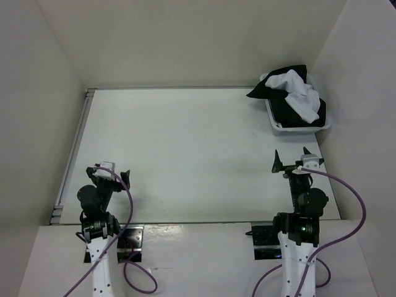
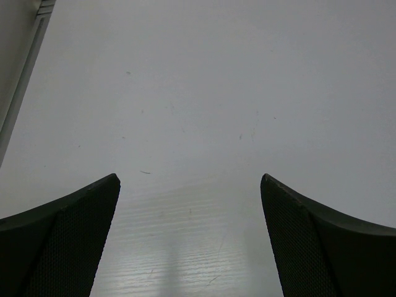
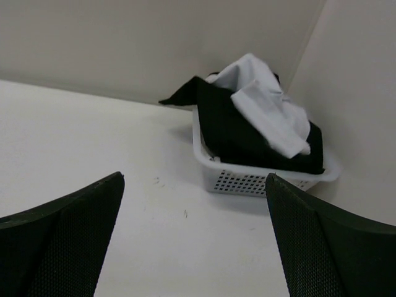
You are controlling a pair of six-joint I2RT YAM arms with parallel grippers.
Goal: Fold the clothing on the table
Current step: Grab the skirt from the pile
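Top external view: folding hasn't started. One white clothing [image 1: 298,91] sits upper right, heaped on one black garment [image 1: 275,88] in one basket [image 1: 273,122], off the bare table [image 1: 185,142]. Two arms: left gripper [image 1: 110,174] and right gripper [image 1: 291,154], both spread wide, holding nothing.

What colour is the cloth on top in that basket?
White; the clothing shows best in the right wrist view.

No text, label, brand, number or sign can be read anywhere in these views.
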